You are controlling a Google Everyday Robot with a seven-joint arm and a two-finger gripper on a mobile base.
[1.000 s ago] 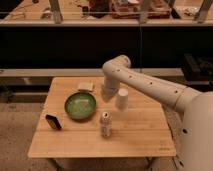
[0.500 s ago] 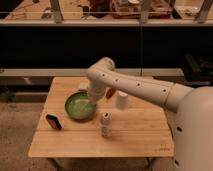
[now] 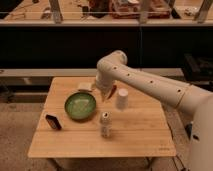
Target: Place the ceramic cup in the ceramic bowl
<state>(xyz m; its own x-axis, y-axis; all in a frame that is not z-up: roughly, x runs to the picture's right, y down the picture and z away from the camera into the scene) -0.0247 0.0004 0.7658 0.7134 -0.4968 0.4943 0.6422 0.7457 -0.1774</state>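
Over table [image 3: 142,131], pincer [image 3: 108,94] beside cup [image 3: 121,99]

No text is legible on the drink can [image 3: 105,124] or elsewhere; the gripper [image 3: 108,94] hangs between ceramic bowl [image 3: 80,106] and ceramic cup [image 3: 121,99].

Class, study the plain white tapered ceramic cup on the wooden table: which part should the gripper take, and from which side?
Take the white ceramic cup across its side wall, probably around mid-height, coming from the side facing the round green bowl: it stands upright without a handle, and the gripper hovers right there, between bowl and cup.
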